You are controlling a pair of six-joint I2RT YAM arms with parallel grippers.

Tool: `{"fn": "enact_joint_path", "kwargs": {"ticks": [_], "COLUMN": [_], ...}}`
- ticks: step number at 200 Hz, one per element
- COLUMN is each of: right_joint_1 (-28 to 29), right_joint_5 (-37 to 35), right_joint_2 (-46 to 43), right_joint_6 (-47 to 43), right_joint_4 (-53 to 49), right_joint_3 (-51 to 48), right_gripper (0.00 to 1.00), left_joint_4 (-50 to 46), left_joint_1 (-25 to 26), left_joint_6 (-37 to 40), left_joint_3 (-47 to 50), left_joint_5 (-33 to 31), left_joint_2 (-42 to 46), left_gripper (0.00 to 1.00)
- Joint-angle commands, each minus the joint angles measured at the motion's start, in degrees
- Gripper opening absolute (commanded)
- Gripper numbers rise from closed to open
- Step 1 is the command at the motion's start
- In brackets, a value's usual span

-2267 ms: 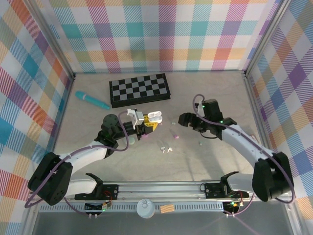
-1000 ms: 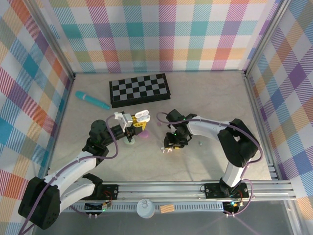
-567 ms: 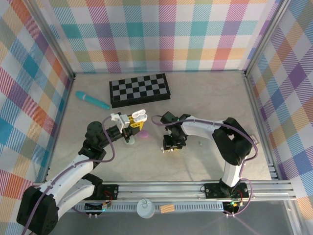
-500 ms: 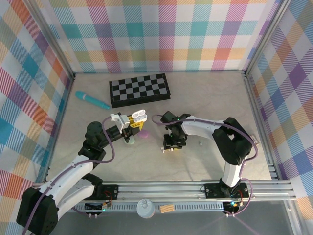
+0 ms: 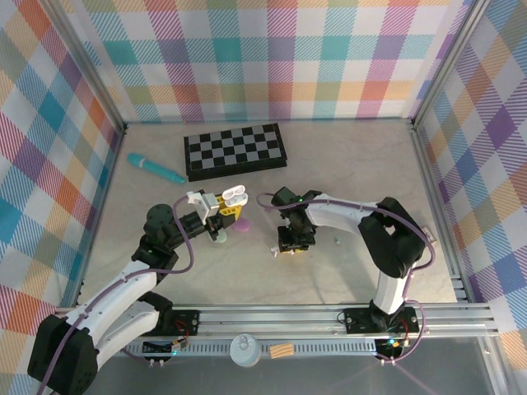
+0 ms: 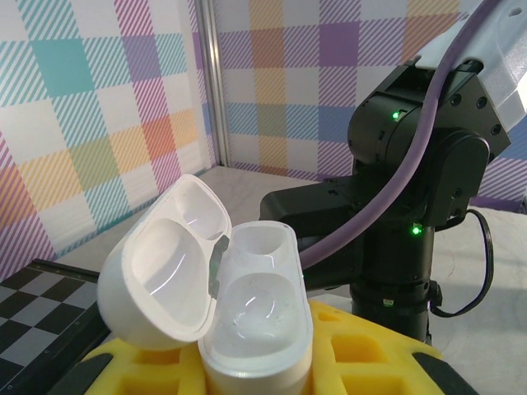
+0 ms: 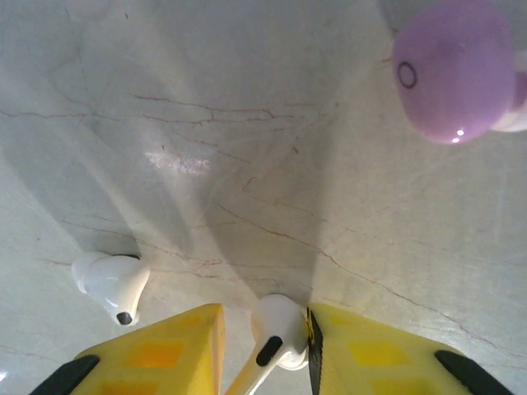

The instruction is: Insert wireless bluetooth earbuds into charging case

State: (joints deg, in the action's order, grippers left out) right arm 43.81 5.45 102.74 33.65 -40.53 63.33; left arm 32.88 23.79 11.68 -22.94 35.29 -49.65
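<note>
White earbud (image 7: 278, 329) lies between the right gripper's (image 7: 263, 322) yellow pads (image 7: 165, 346), which have narrowed around it mid-tabletop (image 7: 247, 123), one side not yet touching. The left gripper (image 6: 255, 355) stays clamped on the open charging case (image 6: 247, 329), so pickup looks imminent.

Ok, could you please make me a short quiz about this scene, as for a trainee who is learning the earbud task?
1. True or false: the white charging case held by the left gripper has its lid shut.
2. What lies between the fingers of the right gripper? A) a white earbud B) a purple case C) a teal pen
3. In the right wrist view, how many white earbuds can you count?

Key:
1. False. The lid stands open.
2. A.
3. Two: the one between the fingers, and a second earbud to their left.
</note>
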Motion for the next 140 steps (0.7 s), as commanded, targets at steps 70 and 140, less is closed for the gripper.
{"fn": "enact_joint_path", "kwargs": {"ticks": [70, 140], "right_joint_1": [-7.38, -8.9], "right_joint_5": [11.95, 4.61], "right_joint_2": [-5.78, -8.35], "right_joint_6": [2.35, -0.54], "right_joint_4": [7.62, 2.4], "right_joint_3": [-7.48, -8.49], "right_gripper": [0.33, 0.36], "left_joint_4": [-0.45, -0.88], "left_joint_1": [-0.59, -0.59], "left_joint_6": [1.43, 1.8], "left_joint_3": [-1.42, -2.03], "left_joint_5": [0.67, 0.92], "left_joint_2": [-0.02, -0.49], "left_gripper": [0.02, 0.02]}}
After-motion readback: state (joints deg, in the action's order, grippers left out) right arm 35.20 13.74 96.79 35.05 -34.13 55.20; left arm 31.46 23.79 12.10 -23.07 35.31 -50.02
